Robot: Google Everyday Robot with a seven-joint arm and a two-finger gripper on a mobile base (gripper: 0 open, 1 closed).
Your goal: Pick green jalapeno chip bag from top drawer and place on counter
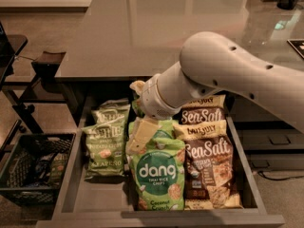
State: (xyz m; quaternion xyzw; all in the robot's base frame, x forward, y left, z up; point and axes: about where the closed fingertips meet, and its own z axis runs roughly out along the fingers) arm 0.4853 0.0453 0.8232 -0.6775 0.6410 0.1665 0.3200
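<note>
The top drawer (71, 184) is pulled open below the counter (156, 27). The green jalapeno chip bag (105, 148) lies in the drawer's left row, with another olive bag behind it. My gripper (135, 141) hangs from the white arm over the middle row, above a bright green dang bag (156, 175), just right of the jalapeno bag. It holds nothing that I can see.
Brown-and-cream Sea Salt bags (206, 160) fill the right row. A black wire basket (33, 172) stands on the floor left of the drawer, with a dark stool (47, 65) behind it. Dark objects sit at the counter's far right corner.
</note>
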